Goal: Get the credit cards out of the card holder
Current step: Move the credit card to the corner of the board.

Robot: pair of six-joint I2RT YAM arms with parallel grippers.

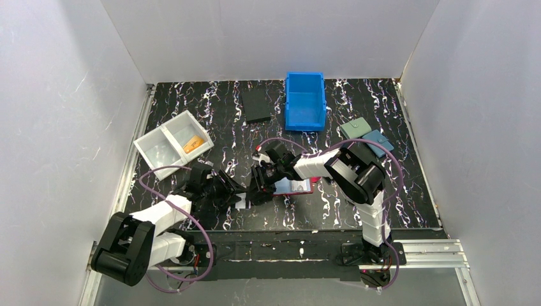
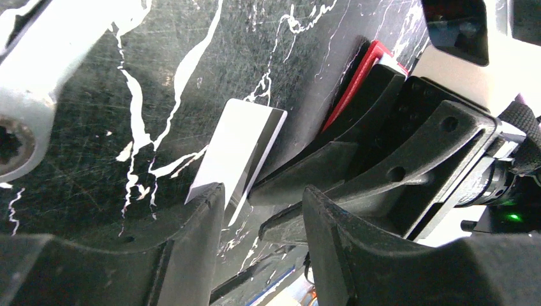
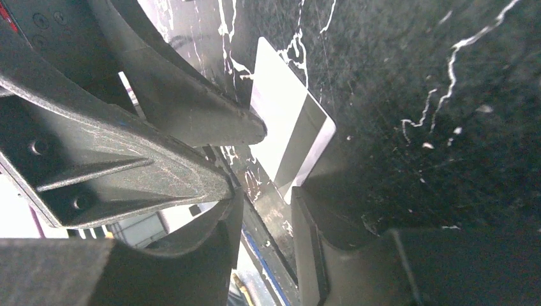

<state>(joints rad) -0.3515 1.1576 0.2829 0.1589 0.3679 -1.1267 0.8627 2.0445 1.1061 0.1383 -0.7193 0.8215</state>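
Right tool (image 2: 258, 213) over half-hidden card holder (image 2: 360, 73)

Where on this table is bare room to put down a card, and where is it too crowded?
Free: the strip between the white tray and the black case; the near right corner, below the blue wallet. Crowded: the centre, where the left hand and right hand meet beside the red card holder.
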